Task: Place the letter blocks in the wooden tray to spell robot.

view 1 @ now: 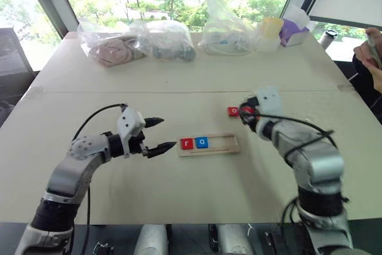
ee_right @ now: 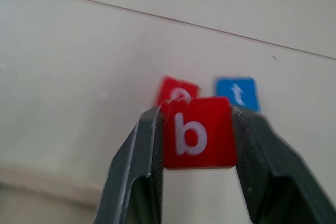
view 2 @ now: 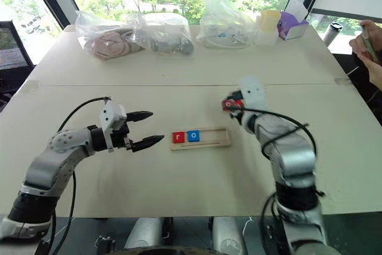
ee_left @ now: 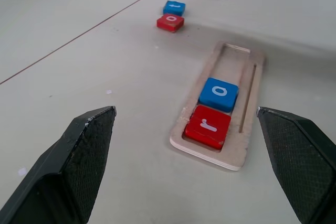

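Right tool [ee_right: 197, 140] clamped on red b block [ee_right: 198, 132], lifted off tabletop [view 1: 119, 82].
Left tool [view 1: 158, 135] wide, at 9 o'clock of tray [view 1: 230, 144]; r [view 1: 187, 143], o [view 1: 202, 142] in tray; red o [ee_left: 170, 22], t [ee_left: 174, 7] at 1 o'clock.

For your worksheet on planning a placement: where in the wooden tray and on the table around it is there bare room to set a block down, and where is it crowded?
The wooden tray is bare beyond the red r block and blue o block. The table is bare on the tray's near side. Crowded: the far edge with plastic bags, and the loose red o block and blue t block.
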Robot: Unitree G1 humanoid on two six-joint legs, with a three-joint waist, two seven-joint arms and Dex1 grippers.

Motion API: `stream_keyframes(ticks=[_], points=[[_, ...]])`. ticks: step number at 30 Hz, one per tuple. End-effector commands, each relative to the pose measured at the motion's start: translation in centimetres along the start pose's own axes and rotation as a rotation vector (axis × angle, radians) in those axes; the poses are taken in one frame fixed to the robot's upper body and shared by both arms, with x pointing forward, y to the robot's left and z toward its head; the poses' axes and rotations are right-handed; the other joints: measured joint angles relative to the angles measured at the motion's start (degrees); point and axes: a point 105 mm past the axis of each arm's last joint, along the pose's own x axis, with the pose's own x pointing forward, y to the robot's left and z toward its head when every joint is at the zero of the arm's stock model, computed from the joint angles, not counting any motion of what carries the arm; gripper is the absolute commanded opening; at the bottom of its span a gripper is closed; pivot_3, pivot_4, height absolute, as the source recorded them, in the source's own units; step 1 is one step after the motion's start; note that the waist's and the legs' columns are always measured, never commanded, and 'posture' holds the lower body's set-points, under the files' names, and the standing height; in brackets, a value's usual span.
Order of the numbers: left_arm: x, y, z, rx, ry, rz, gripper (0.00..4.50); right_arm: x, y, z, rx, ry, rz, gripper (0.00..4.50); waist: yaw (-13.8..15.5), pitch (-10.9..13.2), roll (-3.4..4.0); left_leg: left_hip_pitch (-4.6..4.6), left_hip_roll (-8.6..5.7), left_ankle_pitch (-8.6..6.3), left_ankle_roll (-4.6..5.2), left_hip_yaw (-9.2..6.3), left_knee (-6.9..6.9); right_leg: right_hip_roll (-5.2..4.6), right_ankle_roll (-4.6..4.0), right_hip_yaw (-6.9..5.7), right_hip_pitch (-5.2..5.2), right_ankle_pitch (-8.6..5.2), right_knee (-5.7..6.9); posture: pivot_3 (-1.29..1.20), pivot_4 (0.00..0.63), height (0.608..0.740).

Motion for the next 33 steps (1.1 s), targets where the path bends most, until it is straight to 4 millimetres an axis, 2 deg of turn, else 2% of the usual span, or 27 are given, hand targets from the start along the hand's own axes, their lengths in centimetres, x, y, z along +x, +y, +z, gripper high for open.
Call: stream_keyframes(ticks=[1, 5, 11, 14, 17, 20, 23, 27, 33], points=[[0.3, 0.4, 1.1, 0.049, -0.026, -0.022, 4.50, -1.9, 0.1, -0.7, 0.019, -0.005, -0.009, 1.21, -0.31, 0.00, 0.00, 0.01, 0.00, 0.00, 0.00, 0.00, 0.01, 0.01, 0.00, 0.00, -0.01, 0.00, 0.00, 0.00, 0.150, 0.740], [0.6, 0.8, 1.4, 0.064, -0.030, -0.039, 4.50, -2.3, 0.5, -3.0, 0.047, 0.029, -0.022, 1.21, -0.37, 0.00, 0.00, 0.10, -0.02, 0.00, 0.00, -0.08, 0.03, 0.06, -0.08, 0.03, 0.00, 0.06, 0.00, 0.00, 0.150, 0.740], [0.8, 0.9, 1.6, 0.084, -0.025, -0.053, 4.50, -1.9, 0.1, -4.5, 0.112, 0.038, -0.083, 1.21, -0.18, 0.00, 0.00, 0.09, -0.03, 0.00, 0.00, -0.08, 0.04, 0.06, -0.10, 0.05, -0.01, 0.07, -0.01, 0.00, 0.150, 0.740], [0.7, 1.0, 1.6, 0.088, -0.025, -0.052, 4.50, -1.9, 0.2, -4.3, 0.107, 0.012, -0.066, 2.75, -0.15, 0.00, 0.00, 0.07, -0.03, 0.00, 0.00, -0.07, 0.03, 0.05, -0.09, 0.05, -0.01, 0.07, -0.04, 0.00, 0.150, 0.740], [0.7, 1.0, 1.7, 0.092, -0.024, -0.051, 4.50, -2.6, 0.9, -2.3, -0.032, -0.059, 0.084, 4.33, -0.12, 0.01, 0.01, 0.05, -0.05, 0.00, 0.00, -0.07, 0.03, 0.05, -0.09, 0.06, -0.01, 0.07, -0.05, 0.00, 0.150, 0.740], [0.7, 1.0, 1.6, 0.093, -0.022, -0.051, 4.50, -3.9, 1.2, -0.5, -0.217, -0.131, 0.275, 4.43, -0.11, 0.05, -0.05, 0.05, -0.06, 0.00, 0.00, -0.07, 0.08, 0.03, -0.08, 0.08, 0.02, 0.06, -0.07, 0.00, 0.150, 0.740], [0.8, 1.0, 1.6, 0.094, -0.022, -0.052, 4.50, -4.8, 1.1, -0.1, -0.340, -0.149, 0.410, 4.43, -0.05, 0.11, -0.14, 0.07, -0.07, 0.00, 0.00, -0.08, 0.08, 0.05, -0.07, 0.08, 0.02, 0.06, -0.06, 0.00, 0.150, 0.740], [1.0, 1.1, 1.7, 0.097, -0.029, -0.047, 4.50, -5.1, -1.3, -1.5, -0.511, -0.069, 0.596, 4.43, 0.07, 0.18, -0.24, 0.08, -0.07, 0.00, 0.00, -0.12, 0.09, 0.10, -0.06, 0.09, 0.06, 0.05, -0.07, 0.00, 0.150, 0.740], [1.2, 1.0, 1.9, 0.103, -0.043, -0.034, 4.50, -3.2, -4.7, -3.1, -0.663, -0.010, 0.754, 4.43, -0.23, 0.29, -0.39, 0.14, -0.09, 0.00, 0.00, -0.06, 0.19, 0.10, -0.06, 0.14, 0.13, 0.06, -0.07, 0.00, 0.150, 0.740]])
